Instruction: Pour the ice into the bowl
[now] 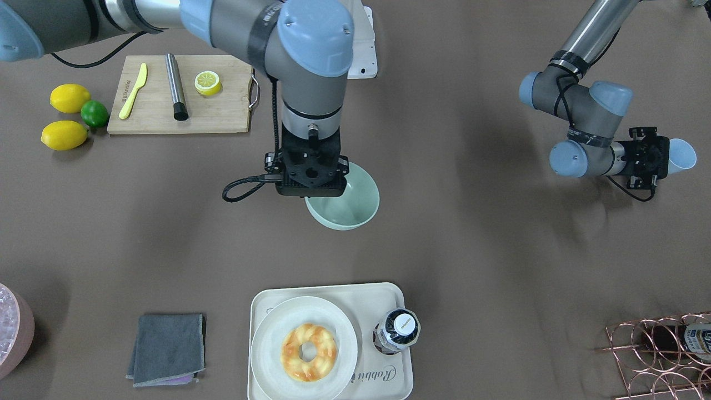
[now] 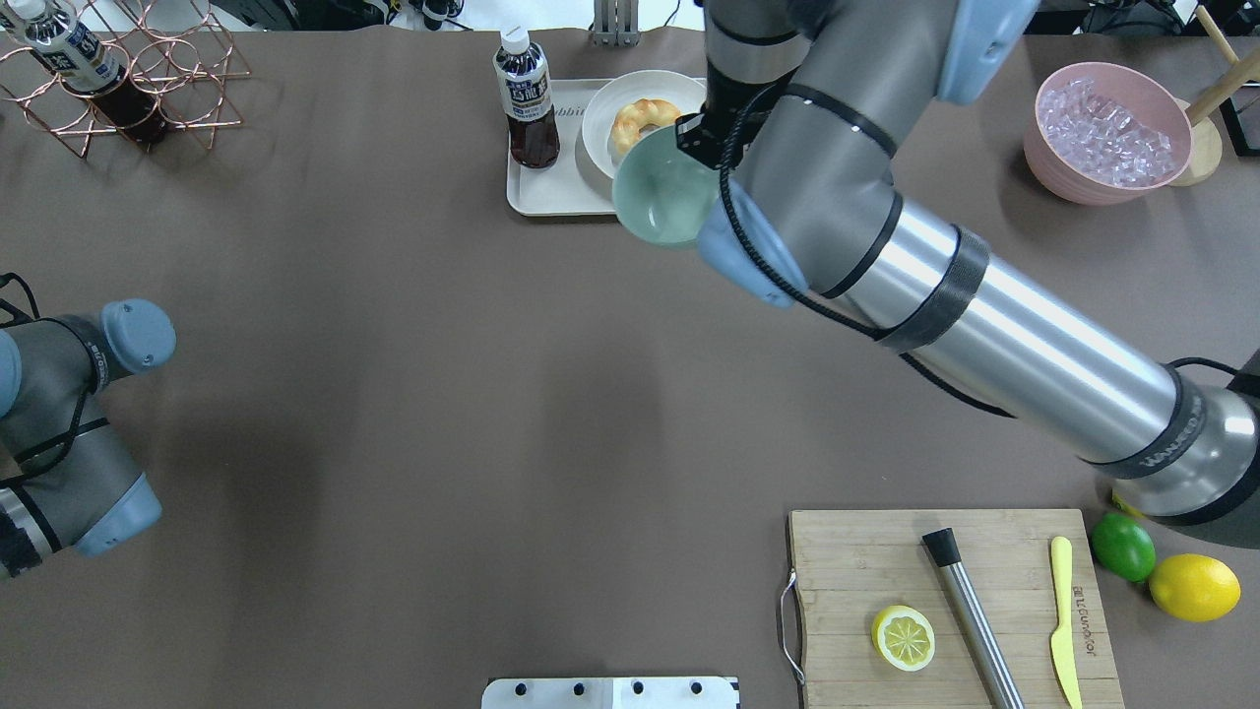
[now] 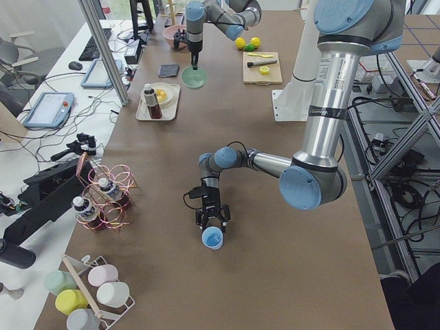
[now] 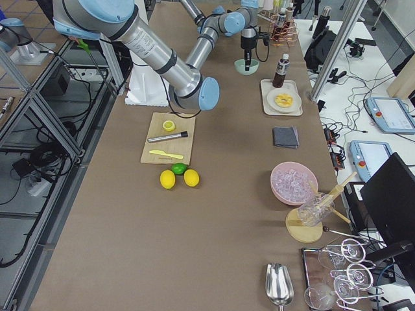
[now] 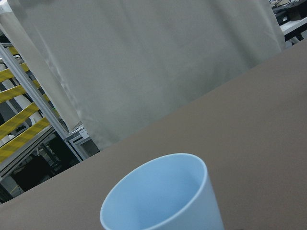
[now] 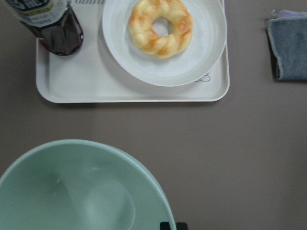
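1. Mint-green bowl (image 6: 72, 191) fills our right wrist view, empty; the right gripper (image 1: 315, 179) pinches its rim, near the tray (image 6: 62, 86).
2. Well apart from the bowl, the left gripper (image 1: 658, 158) is closed around the pale blue cup (image 1: 682, 154); the ice we can see is in the pink bowl.
3. We should bring the cup's lip over the bowl's middle, then tip slowly.

Right arm stretched long toward the tabletop's far end, its fingers (image 4: 248, 56) down on the mint bowl (image 4: 253, 67) (grip unclear from here), tray (image 4: 266, 91) just beside.
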Controlling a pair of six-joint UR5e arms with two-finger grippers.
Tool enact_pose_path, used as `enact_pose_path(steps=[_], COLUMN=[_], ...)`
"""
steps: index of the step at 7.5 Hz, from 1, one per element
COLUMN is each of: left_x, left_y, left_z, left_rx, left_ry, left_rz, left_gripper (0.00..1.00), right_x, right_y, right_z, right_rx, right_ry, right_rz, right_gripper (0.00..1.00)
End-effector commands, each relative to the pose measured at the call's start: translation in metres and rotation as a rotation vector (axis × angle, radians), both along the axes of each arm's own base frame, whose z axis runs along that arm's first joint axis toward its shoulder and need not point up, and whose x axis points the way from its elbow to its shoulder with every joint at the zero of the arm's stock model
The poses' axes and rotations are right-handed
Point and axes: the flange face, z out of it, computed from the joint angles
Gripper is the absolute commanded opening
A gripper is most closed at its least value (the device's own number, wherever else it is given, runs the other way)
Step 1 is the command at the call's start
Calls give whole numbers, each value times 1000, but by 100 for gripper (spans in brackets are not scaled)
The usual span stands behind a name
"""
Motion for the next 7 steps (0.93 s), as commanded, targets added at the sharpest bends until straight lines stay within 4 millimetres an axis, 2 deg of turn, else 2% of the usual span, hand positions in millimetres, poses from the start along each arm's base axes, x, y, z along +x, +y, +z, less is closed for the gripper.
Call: enact_pose_path(steps=[1, 4, 6, 7], left_x=[0, 11, 8, 3], left_y=[5, 20, 21, 22], left_z=[5, 16, 24, 28], left_rx=[-6, -19, -28, -33], left_ry=[-24, -42, -55, -60], left_rz=[30, 56, 52, 51], left_gripper=[90, 90, 90, 89], right_x=[-73, -137, -186, -199], right_y=[21, 72, 103, 107], right_z=[-41, -50, -37, -27], right_rx=[11, 52, 68, 74], right_ry=[-33, -151, -217, -225], right_rz=[4, -49, -31, -32], right_gripper=[0, 0, 0, 0])
